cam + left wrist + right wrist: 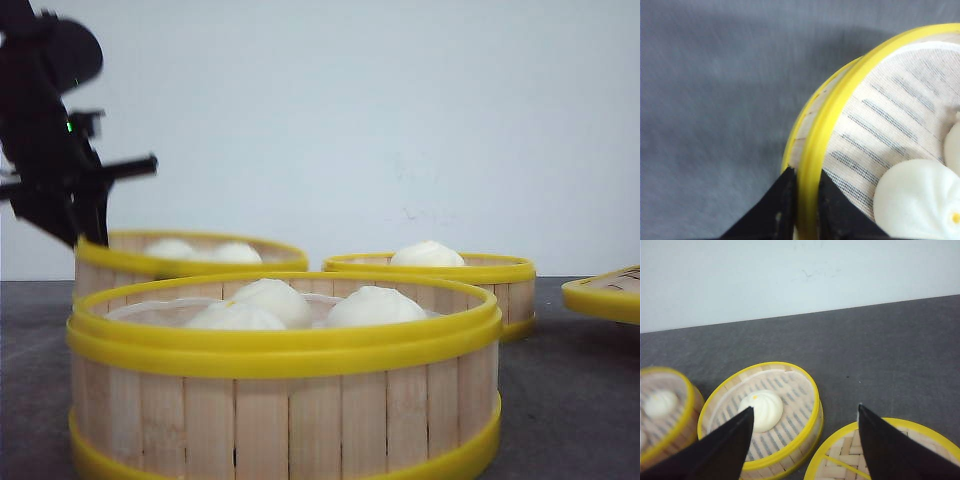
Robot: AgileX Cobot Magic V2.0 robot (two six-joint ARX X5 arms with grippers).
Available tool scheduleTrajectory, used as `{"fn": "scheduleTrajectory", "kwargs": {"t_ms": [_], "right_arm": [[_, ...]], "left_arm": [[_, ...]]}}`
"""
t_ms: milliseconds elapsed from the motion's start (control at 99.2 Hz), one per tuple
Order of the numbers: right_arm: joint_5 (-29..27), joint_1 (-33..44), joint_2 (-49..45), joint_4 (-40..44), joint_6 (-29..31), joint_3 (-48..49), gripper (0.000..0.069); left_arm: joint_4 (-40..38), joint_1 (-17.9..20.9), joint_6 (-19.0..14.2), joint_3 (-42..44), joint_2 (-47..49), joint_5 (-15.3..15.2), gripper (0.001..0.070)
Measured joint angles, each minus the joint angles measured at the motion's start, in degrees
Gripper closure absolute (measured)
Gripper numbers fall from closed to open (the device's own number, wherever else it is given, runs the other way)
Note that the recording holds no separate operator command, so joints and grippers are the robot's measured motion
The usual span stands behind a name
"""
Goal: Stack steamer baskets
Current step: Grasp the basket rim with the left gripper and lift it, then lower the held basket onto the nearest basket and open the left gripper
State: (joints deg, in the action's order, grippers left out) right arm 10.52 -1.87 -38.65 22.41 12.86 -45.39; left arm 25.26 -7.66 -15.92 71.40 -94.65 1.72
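Our left hand [801, 200] pinches the rim of the rear-left steamer basket [190, 262], lifted off the bench [570, 390], while our right hand [805, 440] hangs spread above the rear-right basket [762, 410], well apart.

Plain white wall [400, 120], dark grey tabletop [570, 380]

We see soft, even light with no glare, the nearest steamer basket [283, 375] slightly soft in the front view, the table [715, 125] smeared with blur in the left wrist view, and faint shadows beside the baskets on the dark surface in the right wrist view.
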Motion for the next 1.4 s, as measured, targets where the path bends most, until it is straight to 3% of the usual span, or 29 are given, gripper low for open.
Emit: {"fn": "scheduleTrajectory", "kwargs": {"t_ms": [131, 312, 565, 776, 1058, 1240, 1401], "right_arm": [[0.0, 0.0, 0.0, 0.1, 0.0, 0.0, 0.0283], [-0.1, 0.0, 0.0, 0.1, 0.0, 0.0, 0.0283], [-0.1, 0.0, 0.0, 0.1, 0.0, 0.0, 0.0283], [-0.2, 0.0, 0.0, 0.0, 0.0, 0.0, 0.0283], [-1.5, -0.8, 0.0, 0.0, 0.0, 0.0, 0.0283], [-1.5, -0.8, 0.0, 0.0, 0.0, 0.0, 0.0283], [-1.5, -0.8, -0.5, 0.0, 0.0, 0.0, 0.0283]], "left_arm": [[0.3, 1.7, 0.3, 2.5, 7.0, 1.9, 0.0685], [5.6, 2.2, 1.4, 4.1, 17.0, 9.2, 0.0685], [17.8, -1.2, 5.8, 4.0, 24.0, 13.6, 0.0685], [21.7, -6.9, 8.7, 2.9, 25.4, 13.9, 0.0685], [19.4, -14.3, 9.0, -6.9, 25.3, 13.3, 0.0685], [15.3, -18.9, 8.5, -11.7, 25.3, 9.0, 0.0685], [12.3, -20.1, 7.4, -13.4, 25.0, 8.8, 0.0685]]}}
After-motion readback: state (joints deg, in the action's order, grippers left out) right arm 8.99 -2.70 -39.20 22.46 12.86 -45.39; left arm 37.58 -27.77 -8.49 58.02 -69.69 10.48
